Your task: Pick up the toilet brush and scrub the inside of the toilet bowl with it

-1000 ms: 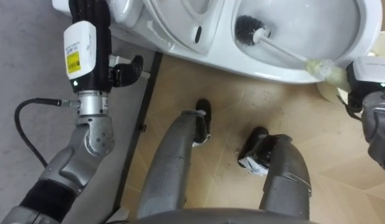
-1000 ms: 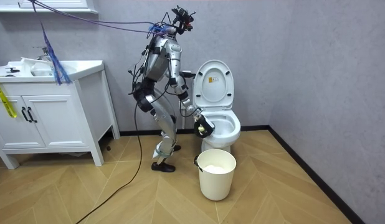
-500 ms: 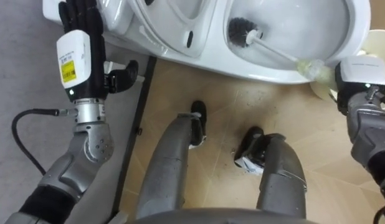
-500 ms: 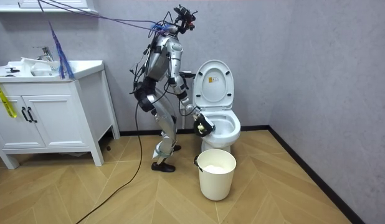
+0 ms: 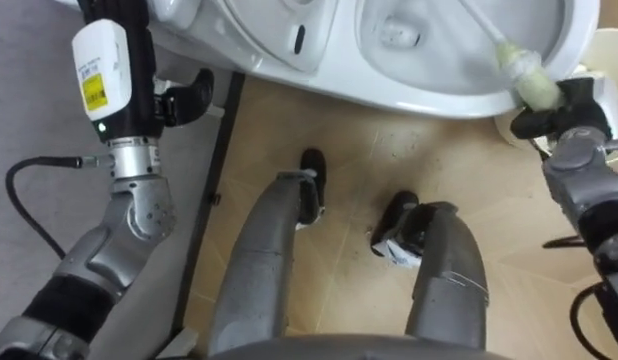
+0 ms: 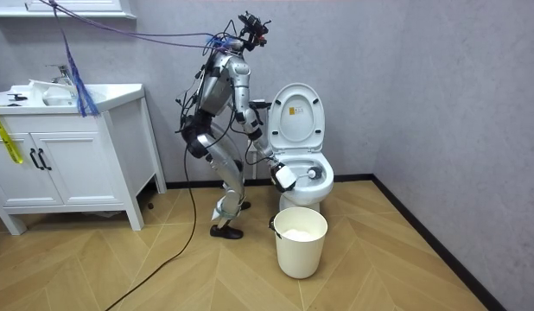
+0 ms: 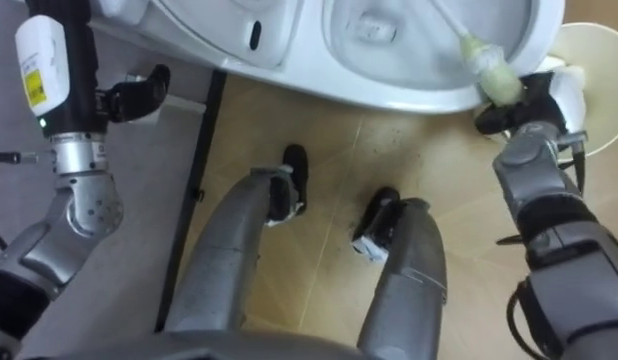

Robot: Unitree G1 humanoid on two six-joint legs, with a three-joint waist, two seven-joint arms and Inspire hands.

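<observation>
The white toilet [image 5: 419, 95] runs along the top of the eye views with its lid up [image 6: 297, 112]. My right hand [image 5: 569, 105] is shut on the pale green grip of the toilet brush [image 5: 526, 78] at the bowl's right rim. The thin white handle slants up and left over the bowl and leaves the picture, so the brush head is hidden. My left hand [image 5: 104, 70] reaches up beside the toilet's left side with straight fingers and its thumb out, holding nothing. I stand bent forward on the room view's left of the toilet.
A cream bucket [image 6: 300, 238] stands on the wood floor in front of the toilet, close to my right hand [image 7: 534, 108]. A white vanity cabinet [image 6: 68, 147] stands at the room view's left. A dark strip [image 5: 204, 220] divides grey wall from wood floor.
The eye view has shifted, so the toilet sits higher in the picture. My right hand has turned and the brush handle now slants more steeply, its dark head gone past the top edge.
</observation>
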